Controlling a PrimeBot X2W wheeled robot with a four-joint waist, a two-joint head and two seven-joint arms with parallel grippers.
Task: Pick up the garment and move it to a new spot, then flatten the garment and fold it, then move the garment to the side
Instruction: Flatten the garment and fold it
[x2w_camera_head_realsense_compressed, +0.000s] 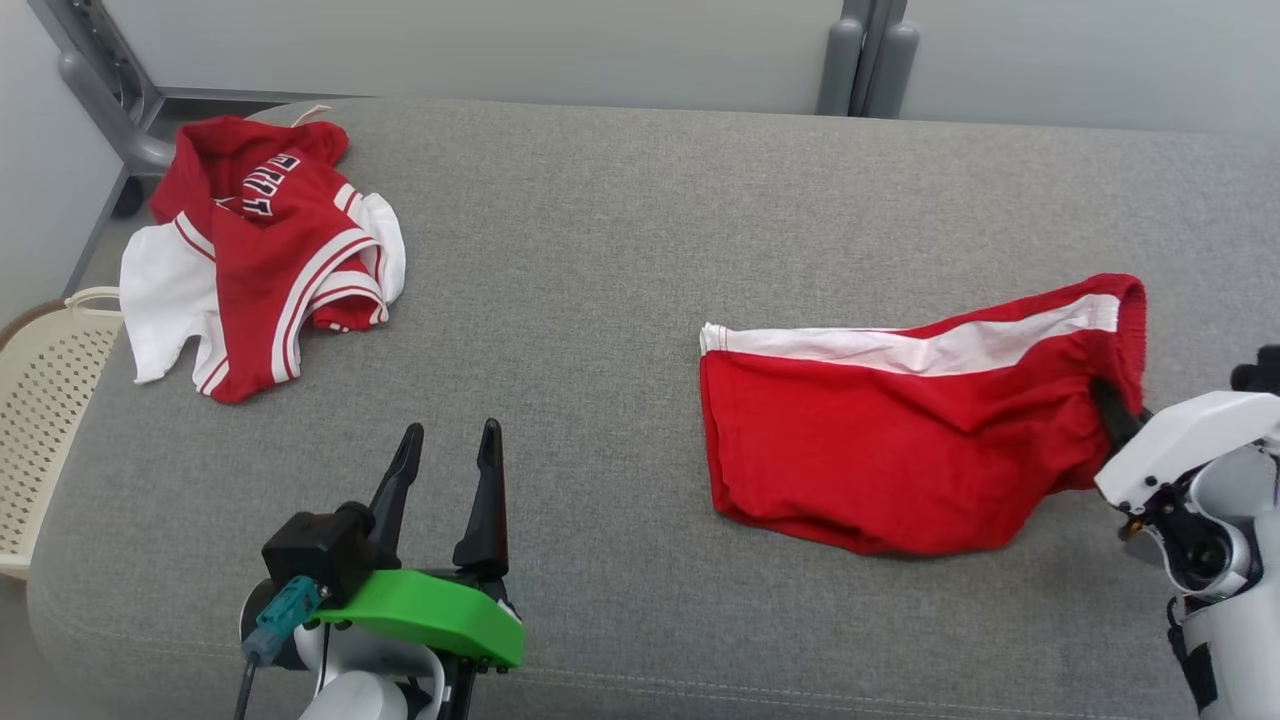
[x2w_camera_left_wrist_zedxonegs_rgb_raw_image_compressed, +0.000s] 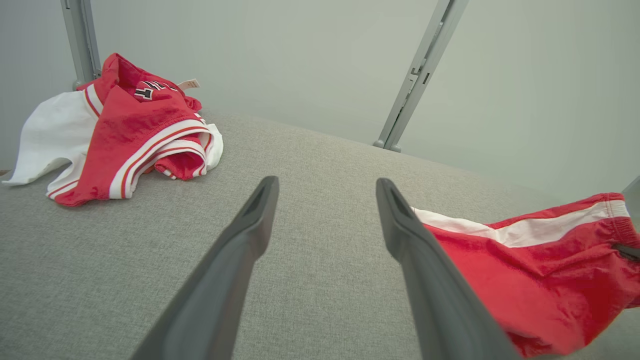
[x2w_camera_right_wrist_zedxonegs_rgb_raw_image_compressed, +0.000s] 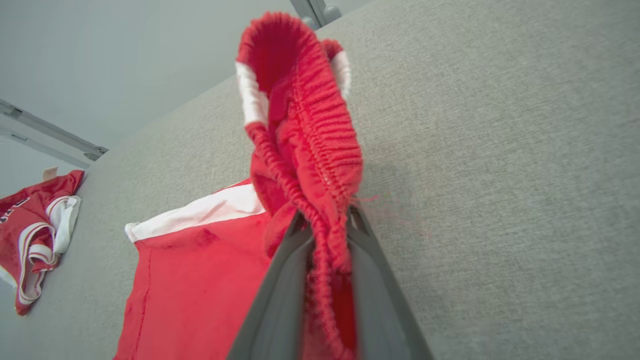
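Note:
The garment is a pair of red shorts (x2w_camera_head_realsense_compressed: 900, 440) with a white side stripe, lying on the right half of the grey padded surface (x2w_camera_head_realsense_compressed: 600, 300). My right gripper (x2w_camera_head_realsense_compressed: 1112, 402) is shut on its elastic waistband at the right end. In the right wrist view the bunched waistband (x2w_camera_right_wrist_zedxonegs_rgb_raw_image_compressed: 305, 125) stands up between the two closed fingers (x2w_camera_right_wrist_zedxonegs_rgb_raw_image_compressed: 327, 222), lifted a little off the surface. My left gripper (x2w_camera_head_realsense_compressed: 450, 445) is open near the front edge, left of the shorts, with nothing in it. The left wrist view shows its spread fingers (x2w_camera_left_wrist_zedxonegs_rgb_raw_image_compressed: 327, 187) and the shorts (x2w_camera_left_wrist_zedxonegs_rgb_raw_image_compressed: 540, 270) to the right.
A crumpled red and white jersey (x2w_camera_head_realsense_compressed: 260, 250) lies at the far left of the surface. A cream perforated basket (x2w_camera_head_realsense_compressed: 50, 400) stands off the left edge. Grey metal posts (x2w_camera_head_realsense_compressed: 865, 50) and a pale wall stand behind the surface.

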